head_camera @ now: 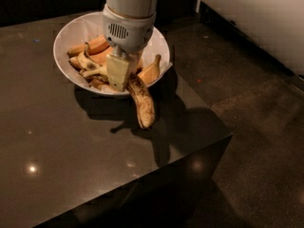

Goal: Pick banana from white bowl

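The white bowl (64,34) stands at the back of a dark glossy table. My gripper (119,80) hangs over the bowl's front rim, shut on the upper end of the banana (142,101). The banana is yellow with dense brown freckles. It hangs down and forward past the rim, with its lower tip above the table top. Its gripped end is hidden between the fingers. Other bananas stay in the bowl: smooth orange-yellow ones (97,44) and a blotched one (89,66).
The dark table (71,146) ends in a front right corner (230,137), with speckled floor (247,94) beyond it. A white part of my body (256,18) fills the upper right. Another orange-yellow banana (152,70) leans on the bowl's right rim.
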`<state>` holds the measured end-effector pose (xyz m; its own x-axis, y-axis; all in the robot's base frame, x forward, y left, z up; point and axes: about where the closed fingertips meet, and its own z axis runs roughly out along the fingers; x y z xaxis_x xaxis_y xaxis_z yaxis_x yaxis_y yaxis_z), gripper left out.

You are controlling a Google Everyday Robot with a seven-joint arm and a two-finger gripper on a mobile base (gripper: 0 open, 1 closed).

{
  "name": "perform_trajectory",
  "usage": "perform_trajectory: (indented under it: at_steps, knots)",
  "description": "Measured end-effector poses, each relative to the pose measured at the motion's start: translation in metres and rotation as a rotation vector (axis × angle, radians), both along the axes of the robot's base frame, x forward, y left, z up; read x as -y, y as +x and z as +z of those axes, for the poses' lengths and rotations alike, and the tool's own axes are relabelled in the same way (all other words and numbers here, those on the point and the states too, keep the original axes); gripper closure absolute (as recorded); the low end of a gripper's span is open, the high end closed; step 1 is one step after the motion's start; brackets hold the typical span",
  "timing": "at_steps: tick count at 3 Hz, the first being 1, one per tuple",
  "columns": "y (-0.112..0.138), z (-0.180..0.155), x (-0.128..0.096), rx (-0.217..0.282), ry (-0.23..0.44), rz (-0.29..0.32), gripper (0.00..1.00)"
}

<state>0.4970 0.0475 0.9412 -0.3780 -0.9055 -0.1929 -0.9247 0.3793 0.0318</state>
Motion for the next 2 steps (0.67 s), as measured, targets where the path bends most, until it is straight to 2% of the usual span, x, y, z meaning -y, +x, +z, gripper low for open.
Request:
perform_trajectory:
  at_steps: [1, 2]
  knots:
    - [-0.0151, -0.0071, 0.0013, -0.026, 0.011, -0.007, 1.00]
    - [-0.0151, -0.0071, 0.0013, -0.026, 0.011, -0.007, 1.00]
